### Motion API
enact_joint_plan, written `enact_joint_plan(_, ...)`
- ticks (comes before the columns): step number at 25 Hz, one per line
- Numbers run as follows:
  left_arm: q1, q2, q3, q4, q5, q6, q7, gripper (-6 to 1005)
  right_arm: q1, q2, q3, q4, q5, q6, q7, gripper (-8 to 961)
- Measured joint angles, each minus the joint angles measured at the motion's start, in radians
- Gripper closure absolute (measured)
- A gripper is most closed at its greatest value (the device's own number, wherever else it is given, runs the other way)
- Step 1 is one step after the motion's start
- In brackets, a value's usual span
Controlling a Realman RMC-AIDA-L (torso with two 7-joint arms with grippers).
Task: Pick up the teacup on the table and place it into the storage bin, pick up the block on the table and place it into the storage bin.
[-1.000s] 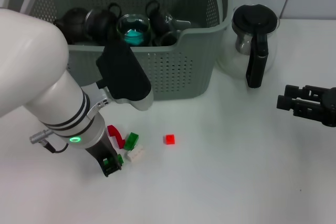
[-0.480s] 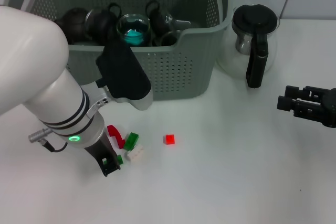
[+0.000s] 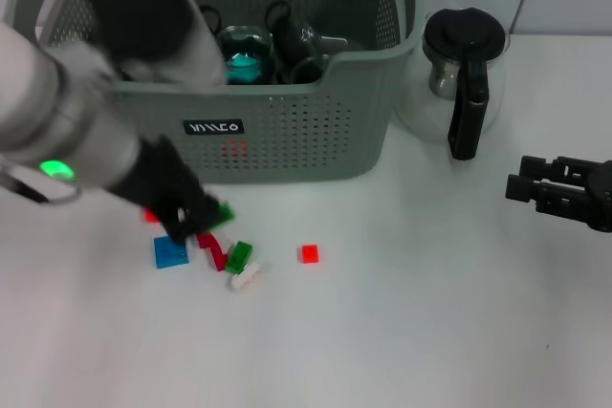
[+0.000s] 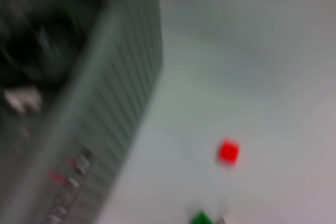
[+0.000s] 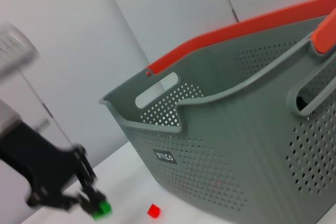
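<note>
Your left gripper (image 3: 206, 220) pinches a small green block (image 3: 224, 210) just before the storage bin's (image 3: 316, 140) perforated plastic wall; your right gripper (image 3: 524, 188), parked, fingers part open

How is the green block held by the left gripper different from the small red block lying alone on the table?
The green block is pinched in the left gripper and looks lifted off the table, near the storage bin. The small red block lies free on the table, apart from the other pieces. One is green, the other red. Both are small toy blocks still outside the bin.
</note>
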Motion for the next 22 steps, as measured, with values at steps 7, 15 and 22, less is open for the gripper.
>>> enact_joint_plan(7, -0.063, 0.003, -0.43, 0.033, -0.359, 0.043, 0.095, 895, 0.0, 0.0, 0.0, 0.0, 0.001, 0.0, 0.0, 347)
enact_joint_plan(15, -0.166, 0.005, -0.47, -0.191, -0.372, -0.334, 0.001, 896, 0.003, 0.0, 0.0, 0.0, 0.003, -0.003, 0.0, 347)
enact_joint_plan(22, -0.316, 0.023, -0.451, -0.552, -0.182, -0.609, 0.005, 895, 0.005, 0.0, 0.0, -0.002, 0.008, -0.004, 0.0, 347)
